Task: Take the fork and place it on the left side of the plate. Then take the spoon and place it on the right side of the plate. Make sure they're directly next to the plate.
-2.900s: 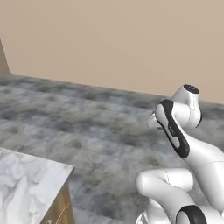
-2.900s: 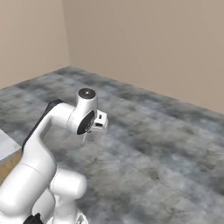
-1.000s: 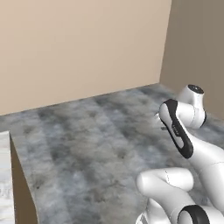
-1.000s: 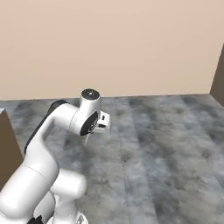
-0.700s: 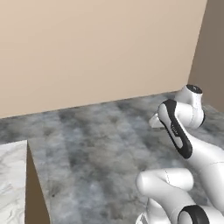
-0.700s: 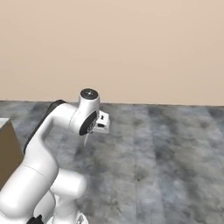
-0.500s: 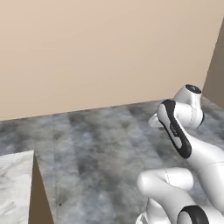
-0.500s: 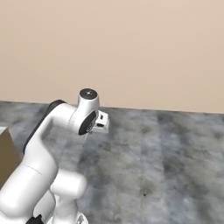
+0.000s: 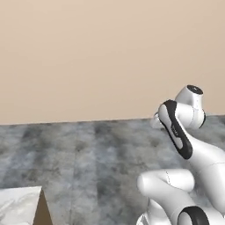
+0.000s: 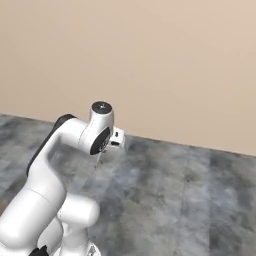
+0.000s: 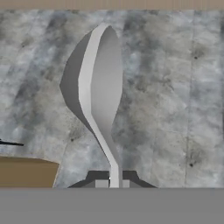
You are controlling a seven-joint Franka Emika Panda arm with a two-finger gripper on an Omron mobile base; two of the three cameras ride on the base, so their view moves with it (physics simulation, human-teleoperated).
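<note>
In the hand view my gripper (image 11: 114,181) is shut on the thin handle of the spoon (image 11: 98,87), whose pale rounded bowl points away from the hand over the grey mottled floor. From the right base view the spoon (image 10: 98,159) shows as a slim sliver hanging below the hand, which the arm holds folded close above the base. The fork and the plate are out of view.
A counter corner with a marble top (image 9: 17,204) and a wooden side sits at the lower left of the left base view. The hand view catches a brown corner (image 11: 26,173) of it. Grey floor (image 10: 190,200) runs to a plain beige wall (image 9: 88,57).
The whole scene has swung sideways in both base views, so the base has turned. The arm keeps the same folded pose with the spoon still held.
</note>
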